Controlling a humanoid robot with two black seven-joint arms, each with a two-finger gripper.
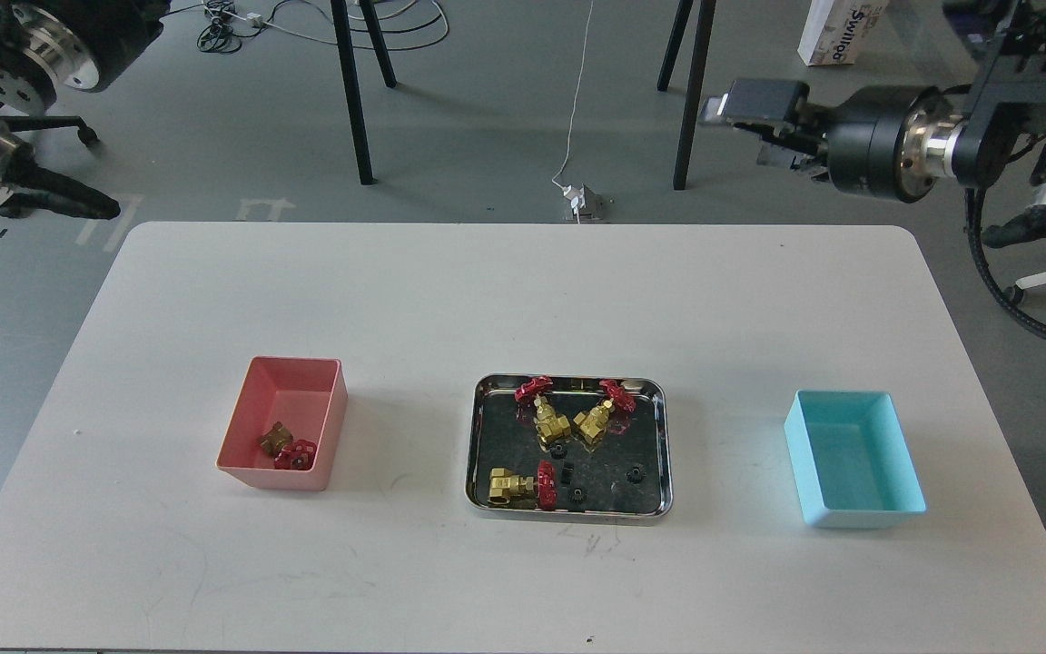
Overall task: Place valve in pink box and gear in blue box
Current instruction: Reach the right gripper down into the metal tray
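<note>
The pink box stands on the table's left and holds one valve, lying on its side. Three more valves lie in the steel tray at the middle, with several black gears, one of them a gear at the tray's right. The blue box stands empty on the right. My left arm is raised at the top left; a dark tapered end shows there. My right gripper hangs high beyond the table's far edge, fingers apart and empty.
The white table carries only the two boxes and the tray. Black table legs and cables lie on the floor beyond the far edge. My right arm's hose loops down at the right edge.
</note>
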